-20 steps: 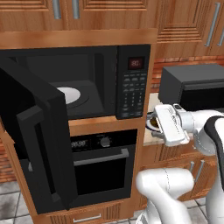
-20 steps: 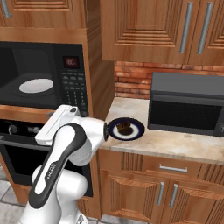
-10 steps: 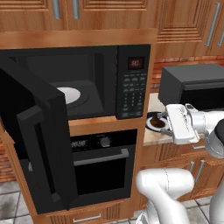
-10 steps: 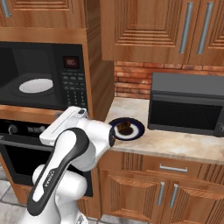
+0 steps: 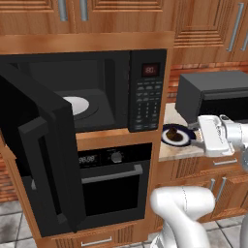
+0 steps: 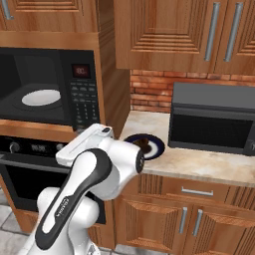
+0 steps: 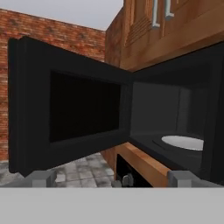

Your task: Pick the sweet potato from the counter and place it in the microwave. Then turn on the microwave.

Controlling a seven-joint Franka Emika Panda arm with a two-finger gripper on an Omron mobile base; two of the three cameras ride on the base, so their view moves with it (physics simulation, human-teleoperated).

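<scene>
Sweet potato (image 5: 176,136) on plate (image 5: 167,139), counter (image 6: 209,164); tool (image 7: 112,178) spread wide, empty, facing open microwave (image 5: 97,92).

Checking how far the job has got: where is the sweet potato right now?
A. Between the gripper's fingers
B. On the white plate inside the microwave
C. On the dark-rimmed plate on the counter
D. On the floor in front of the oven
C: the sweet potato lies on the plate on the counter, while the white plate in the open microwave is bare.
</scene>
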